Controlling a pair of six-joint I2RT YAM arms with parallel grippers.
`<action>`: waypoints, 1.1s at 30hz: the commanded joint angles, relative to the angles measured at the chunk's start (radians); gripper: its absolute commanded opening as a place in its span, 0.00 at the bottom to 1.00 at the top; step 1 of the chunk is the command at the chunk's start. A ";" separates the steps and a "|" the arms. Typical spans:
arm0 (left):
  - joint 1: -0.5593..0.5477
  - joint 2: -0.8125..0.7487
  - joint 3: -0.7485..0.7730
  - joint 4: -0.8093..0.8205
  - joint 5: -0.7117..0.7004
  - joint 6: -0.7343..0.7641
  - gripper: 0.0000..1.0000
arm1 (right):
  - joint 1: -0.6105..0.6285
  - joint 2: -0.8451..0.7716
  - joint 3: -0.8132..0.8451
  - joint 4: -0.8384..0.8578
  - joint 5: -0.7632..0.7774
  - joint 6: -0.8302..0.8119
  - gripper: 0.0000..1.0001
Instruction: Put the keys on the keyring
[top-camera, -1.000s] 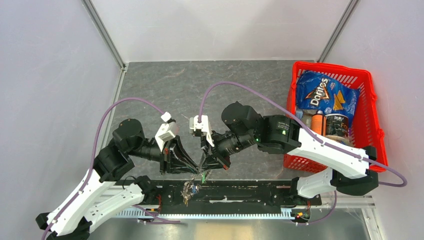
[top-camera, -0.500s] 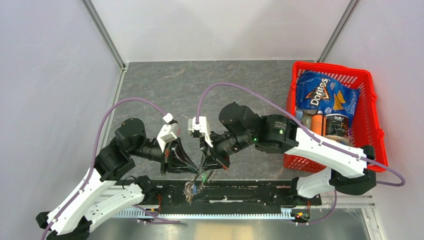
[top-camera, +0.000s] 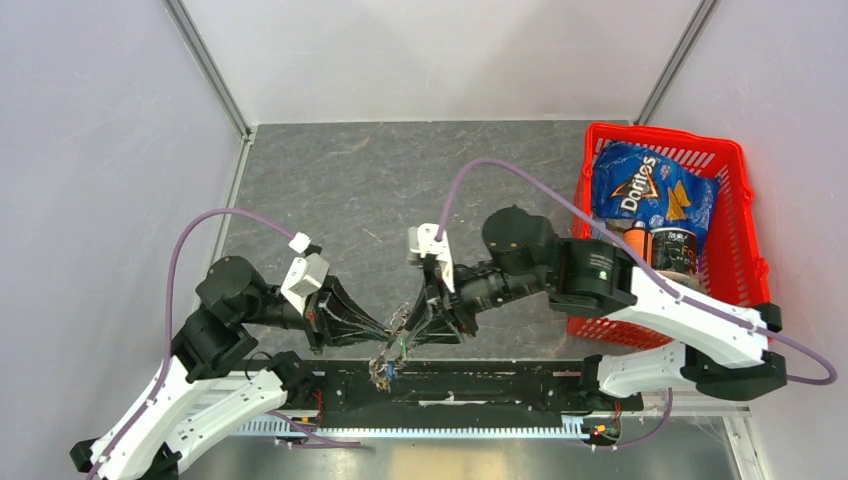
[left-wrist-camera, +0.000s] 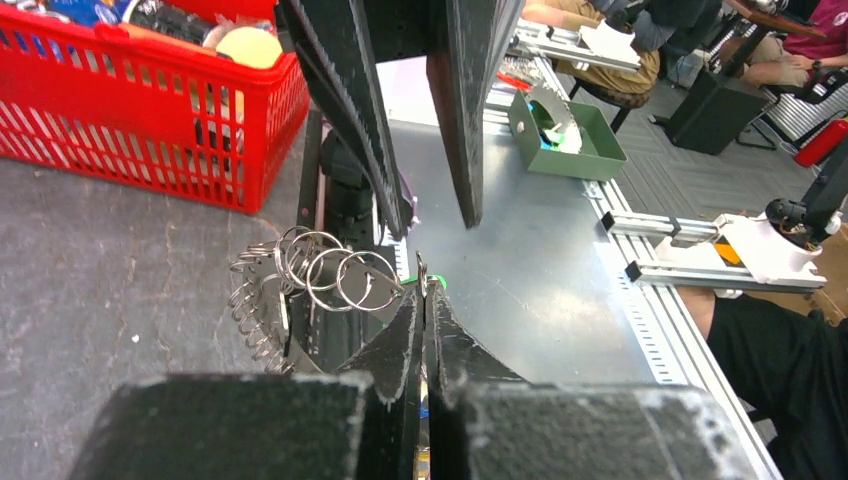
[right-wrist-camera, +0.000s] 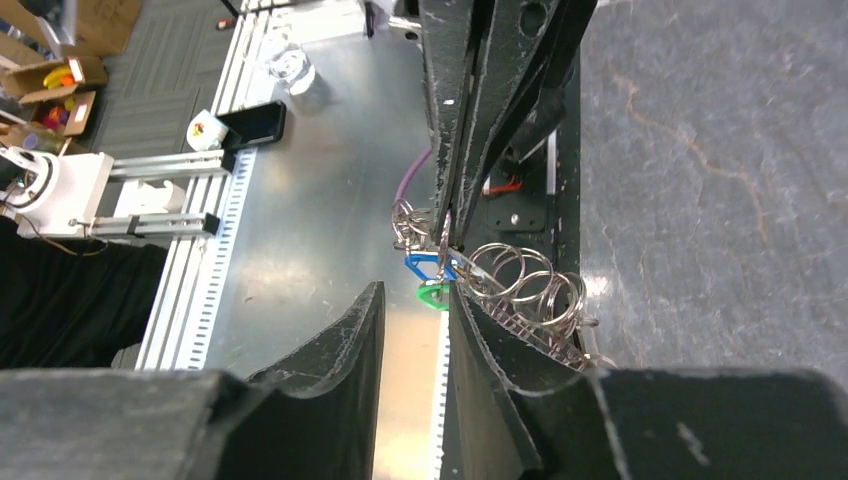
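My left gripper (left-wrist-camera: 423, 295) is clamped shut on the edge of the keyring (left-wrist-camera: 310, 280), whose coils fan toward the left of its wrist view. My right gripper (left-wrist-camera: 432, 220) faces it from the top of the frame, jaws parted and empty. The green key (right-wrist-camera: 430, 296) dangles near their tips.

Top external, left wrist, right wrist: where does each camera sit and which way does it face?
Top external: above, behind the arms, looking down at the table; both arms, left hand, right hand.
Left wrist: on left arm, facing right hand past its own shut fingers.
Right wrist: on right arm, facing left hand between its own open fingers.
Both wrist views share the keyring and green key.
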 joint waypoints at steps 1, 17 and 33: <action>0.000 -0.024 -0.017 0.191 -0.021 -0.084 0.02 | 0.004 -0.079 -0.036 0.138 0.030 0.030 0.37; 0.000 -0.049 -0.056 0.342 -0.056 -0.161 0.02 | 0.003 -0.054 -0.026 0.158 0.012 0.036 0.33; 0.001 -0.064 -0.069 0.424 -0.126 -0.192 0.02 | 0.007 -0.047 -0.019 0.149 0.009 0.030 0.00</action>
